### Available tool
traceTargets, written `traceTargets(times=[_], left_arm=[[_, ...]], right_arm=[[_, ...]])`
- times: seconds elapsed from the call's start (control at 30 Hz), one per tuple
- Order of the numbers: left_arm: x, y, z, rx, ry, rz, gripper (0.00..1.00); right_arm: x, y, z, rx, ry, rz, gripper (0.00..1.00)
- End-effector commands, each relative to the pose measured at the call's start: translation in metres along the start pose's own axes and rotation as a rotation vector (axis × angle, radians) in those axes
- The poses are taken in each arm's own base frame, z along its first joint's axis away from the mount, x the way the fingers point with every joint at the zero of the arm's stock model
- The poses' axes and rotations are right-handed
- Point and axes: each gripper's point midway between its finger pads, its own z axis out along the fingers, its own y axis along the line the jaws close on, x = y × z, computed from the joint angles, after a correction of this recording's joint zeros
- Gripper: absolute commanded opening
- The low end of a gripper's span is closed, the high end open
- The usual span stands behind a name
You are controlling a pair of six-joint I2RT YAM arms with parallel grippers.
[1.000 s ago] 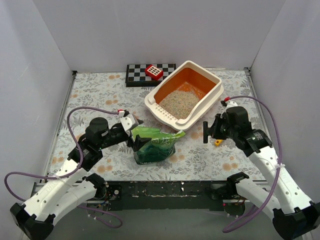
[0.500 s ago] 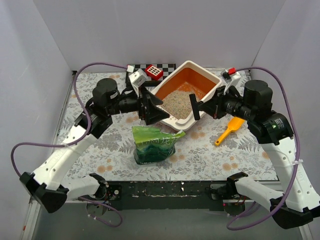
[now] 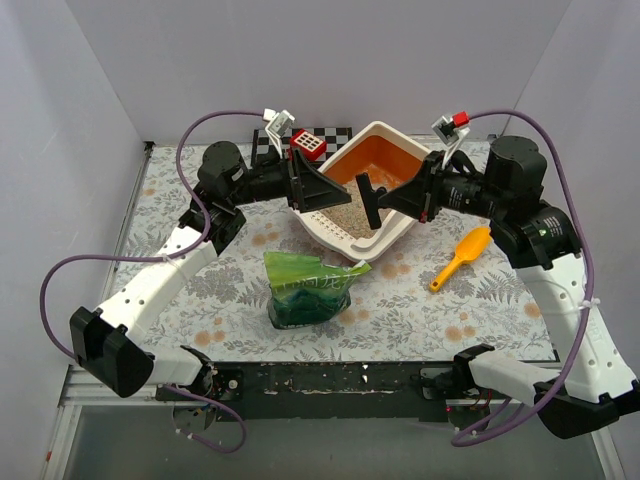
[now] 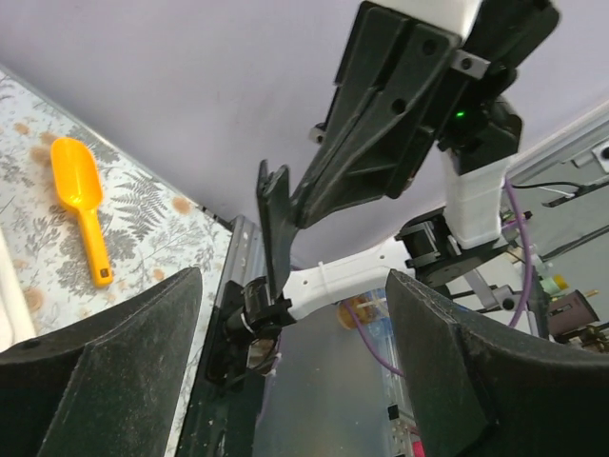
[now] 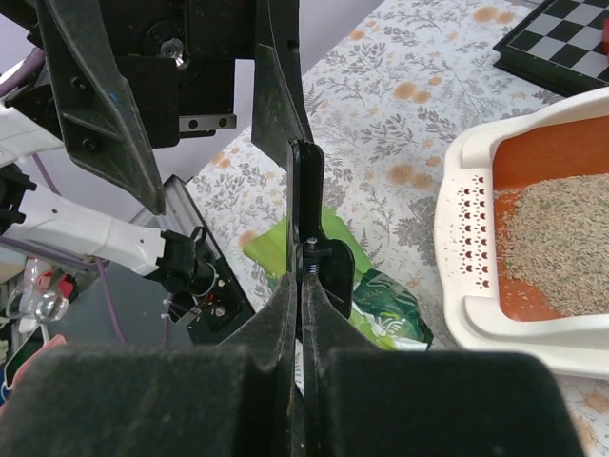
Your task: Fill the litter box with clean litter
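The litter box (image 3: 334,229), cream rim and orange inside, sits at the back centre and holds a patch of beige-grey clean litter (image 3: 349,213). Both also show in the right wrist view: the box (image 5: 457,249) and the litter (image 5: 561,243). My left gripper (image 3: 328,191) hovers over the box's left side, open and empty (image 4: 293,314). My right gripper (image 3: 386,198) faces it from the right and is shut (image 5: 303,286) on a thin black clip (image 5: 310,224), which is also in the top view (image 3: 371,204).
A glossy green bag (image 3: 308,290) stands in front of the box, top open. An orange scoop (image 3: 460,257) lies on the mat at the right. A checkerboard (image 3: 336,133) with a red block (image 3: 308,146) sits behind the box. White walls enclose three sides.
Both arms have risen from lower down near the bag and swung in over the litter box, now facing each other. The right gripper carried the black clip up with it.
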Motion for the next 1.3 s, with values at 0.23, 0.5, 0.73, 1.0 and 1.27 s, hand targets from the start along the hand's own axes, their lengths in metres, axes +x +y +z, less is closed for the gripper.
traceTargets(times=[0.23, 0.5, 0.73, 1.0, 1.27], left_arm=[[-0.015, -0.019, -0.001, 0.061, -0.043, -0.022, 0.76], [-0.016, -0.016, 0.003, 0.082, -0.028, -0.033, 0.68], [-0.018, -0.016, 0.004, 0.101, -0.031, -0.022, 0.51], [-0.015, -0.02, 0.002, 0.14, -0.026, -0.008, 0.21], [-0.013, -0.02, 0.0, 0.147, -0.018, 0.007, 0.0]], right_arm=[[-0.014, 0.025, 0.009, -0.182, -0.043, 0.01, 0.01], [-0.012, 0.024, 0.015, -0.191, -0.035, 0.024, 0.01], [-0.007, 0.022, 0.02, -0.2, -0.016, 0.042, 0.01], [-0.001, 0.017, 0.026, -0.196, -0.006, 0.052, 0.01], [0.002, 0.015, 0.028, -0.193, 0.003, 0.037, 0.31]])
